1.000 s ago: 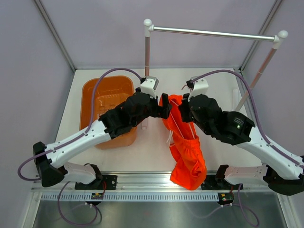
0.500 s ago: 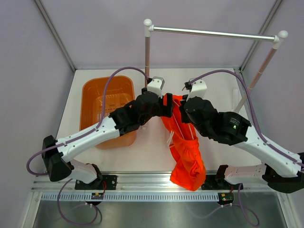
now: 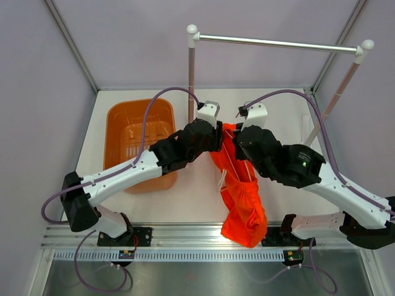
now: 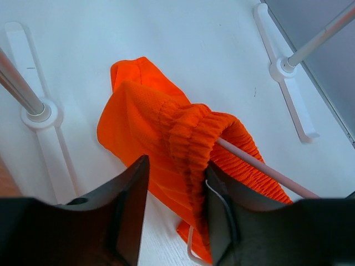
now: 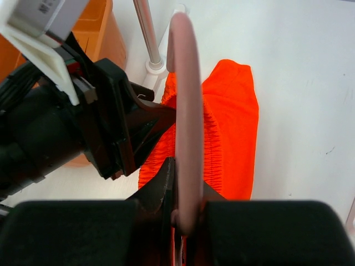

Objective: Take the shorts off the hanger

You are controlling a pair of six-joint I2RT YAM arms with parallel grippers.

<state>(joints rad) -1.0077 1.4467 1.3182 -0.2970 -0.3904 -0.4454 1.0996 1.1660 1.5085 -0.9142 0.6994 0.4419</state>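
The shorts (image 4: 166, 122) are being straddled by the part-open left claw (image 4: 176, 183); the hanger (image 4: 266, 168), running lower right, is being pinched by the right claw (image 5: 183, 213).

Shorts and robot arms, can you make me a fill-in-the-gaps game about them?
The shorts are on a hanger coloured ____.
The right gripper is shut on the ____.
The left gripper has its fingers either side of the shorts' ____.
The basket sits beside the ____ arm.
Missing words: pink; hanger; waistband; left.
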